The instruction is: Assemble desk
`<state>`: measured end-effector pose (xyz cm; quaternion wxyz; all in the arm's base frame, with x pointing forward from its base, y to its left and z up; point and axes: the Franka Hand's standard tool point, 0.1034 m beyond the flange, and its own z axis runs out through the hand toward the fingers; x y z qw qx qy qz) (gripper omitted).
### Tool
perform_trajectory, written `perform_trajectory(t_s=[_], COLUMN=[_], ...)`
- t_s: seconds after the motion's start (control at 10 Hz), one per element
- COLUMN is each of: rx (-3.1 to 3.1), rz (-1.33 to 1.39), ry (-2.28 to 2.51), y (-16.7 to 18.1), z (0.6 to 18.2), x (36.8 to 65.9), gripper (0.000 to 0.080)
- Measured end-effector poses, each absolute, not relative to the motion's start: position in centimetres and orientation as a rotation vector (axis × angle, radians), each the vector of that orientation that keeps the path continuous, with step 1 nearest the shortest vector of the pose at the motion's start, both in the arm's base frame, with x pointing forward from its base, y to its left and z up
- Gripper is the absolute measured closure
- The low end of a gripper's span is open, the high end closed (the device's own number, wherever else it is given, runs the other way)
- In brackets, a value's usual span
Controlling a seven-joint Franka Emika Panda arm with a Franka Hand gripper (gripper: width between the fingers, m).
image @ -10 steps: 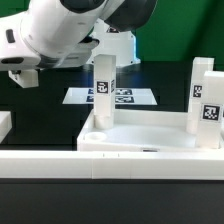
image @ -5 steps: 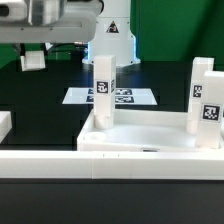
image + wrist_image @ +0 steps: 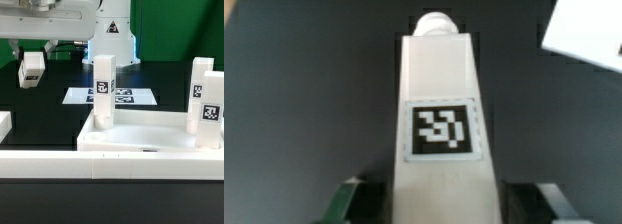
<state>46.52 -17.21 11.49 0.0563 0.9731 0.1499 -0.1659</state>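
Note:
The white desk tabletop [image 3: 140, 135] lies rim up near the front of the exterior view. Three white tagged legs stand upright in its corners, one towards the exterior view's left [image 3: 104, 88] and two towards its right [image 3: 203, 100]. My gripper [image 3: 31, 56] hangs at the upper left of the exterior view, well above the table and apart from the tabletop. It is shut on a fourth white leg [image 3: 31, 72]. In the wrist view the gripper [image 3: 448, 205] holds this leg [image 3: 443, 90] between both fingers [image 3: 349, 200], its tag facing the camera.
The marker board [image 3: 75, 97] lies flat behind the tabletop. A long white rail [image 3: 60, 165] runs along the front. A white part [image 3: 4, 124] sits at the exterior view's left edge. A white shape [image 3: 589, 30] shows beyond the held leg in the wrist view.
The arm has risen and moved slightly to the exterior view's right, carrying the leg in the gripper. The tabletop and its three standing legs have not moved.

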Motion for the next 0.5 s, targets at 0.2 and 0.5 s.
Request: perform_trajectory(t_s=[0.2, 0.5], rx=[3.071, 3.040], rz=[-0.394, -0.116], ry=[0.314, 0.328], y=[-15.8, -16.2], z=[12.8, 12.8], x=[48.1, 49.8], gripper=[0.0511, 0.0511])
